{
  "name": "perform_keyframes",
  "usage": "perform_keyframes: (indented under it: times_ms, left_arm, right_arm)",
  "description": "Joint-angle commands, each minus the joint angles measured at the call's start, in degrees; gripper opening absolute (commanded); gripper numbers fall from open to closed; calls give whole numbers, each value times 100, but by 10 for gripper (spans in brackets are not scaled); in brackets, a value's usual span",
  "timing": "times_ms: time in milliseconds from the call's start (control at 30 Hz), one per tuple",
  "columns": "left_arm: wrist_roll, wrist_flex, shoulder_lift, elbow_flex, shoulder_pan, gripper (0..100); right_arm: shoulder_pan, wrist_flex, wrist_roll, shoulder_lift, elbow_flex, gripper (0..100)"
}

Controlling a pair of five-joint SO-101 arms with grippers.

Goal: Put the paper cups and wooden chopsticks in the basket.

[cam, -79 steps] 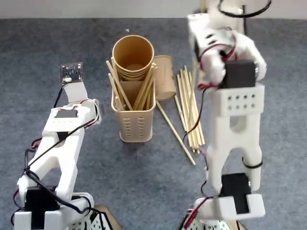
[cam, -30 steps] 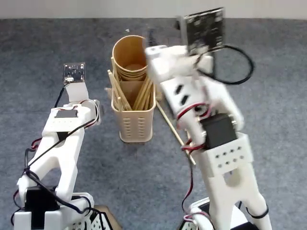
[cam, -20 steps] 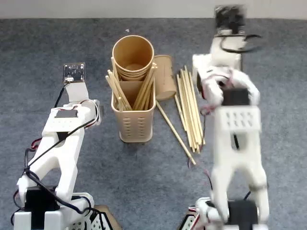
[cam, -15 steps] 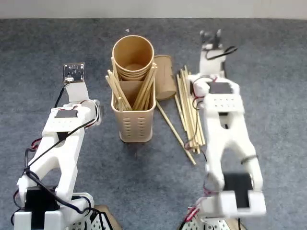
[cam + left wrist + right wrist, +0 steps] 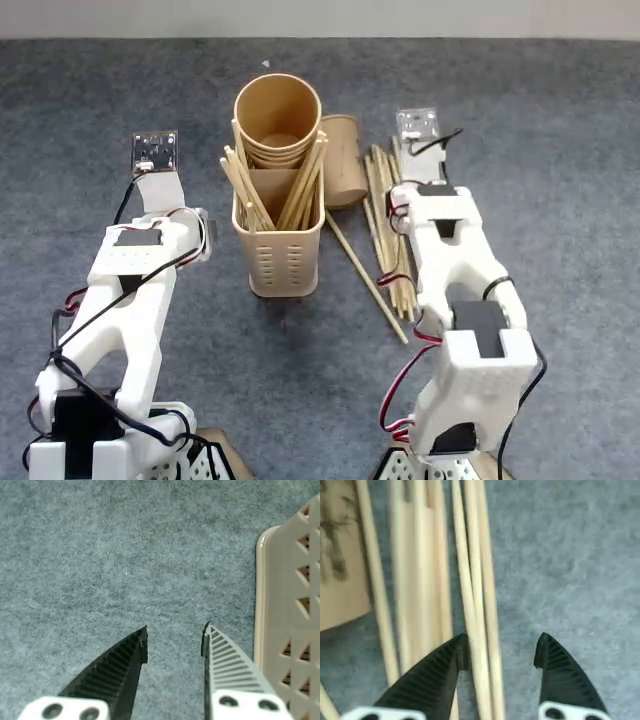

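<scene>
Basket: one basket (image 5: 278,255) right in the middle, tall, pale and rectangular. It stands upright, and its walls are pierced with cut-outs.
Cups: the cup stack (image 5: 277,115) is brown paper, nested, mouths up, planted in the basket's 12 o'clock half. Several rims show, too tight to count. One more, the tipped cup (image 5: 343,160), lies on its side just beside the basket at its 2 o'clock. Its long axis runs roughly 12-to-6, and I can't tell which end is the mouth.
Chopsticks in: the basket chopsticks (image 5: 243,190) are thin pale wood, in two fans. One fan leans on each side of the cup stack, tips up.
Chopsticks out: the loose chopsticks (image 5: 385,230) lie flat at the basket's 3 o'clock, side by side, long axes 12-to-6. They're too packed to count. One stray chopstick (image 5: 365,278) slants 11-to-5 between basket and bundle.
Surface: the surface (image 5: 560,150) is grey and felt-like.
Left tool: the left tool (image 5: 175,640) sits at the basket's 9 o'clock, over bare surface. It has one black toothed finger and one white, parted moderately with nothing between them. The basket wall is just beside the white finger.
Right tool: the right tool (image 5: 502,652) has two black toothed fingers, spread apart and gripping nothing. It's low over the loose chopsticks, and a few sticks run through the gap.
</scene>
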Motion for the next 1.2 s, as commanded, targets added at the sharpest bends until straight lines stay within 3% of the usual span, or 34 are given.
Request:
perform_keyframes:
  times_ms: [0,67,200,467,667,867,1167]
  left_arm:
    - [-44,-97,-154,-22,48,200]
    - [-44,-97,-154,-22,48,200]
    - [-44,-105,-154,-22,48,200]
    - [-44,-105,-154,-22,48,200]
    - [-44,-105,-154,-22,57,200]
    - [-44,-105,-154,-4,119,200]
    - [-53,-114,-154,110,224,200]
  right_arm:
    - [171,-66,202,84,-13,219]
    - [295,-66,211,101,-13,183]
    - [479,-66,202,110,-13,8]
    - [470,-48,193,-145,-13,5]
    - [426,-40,185,-2413,-13,5]
    - [-48,-31,185,-4655,-541,5]
    - [-1297,-31,185,-4919,-2431,5]
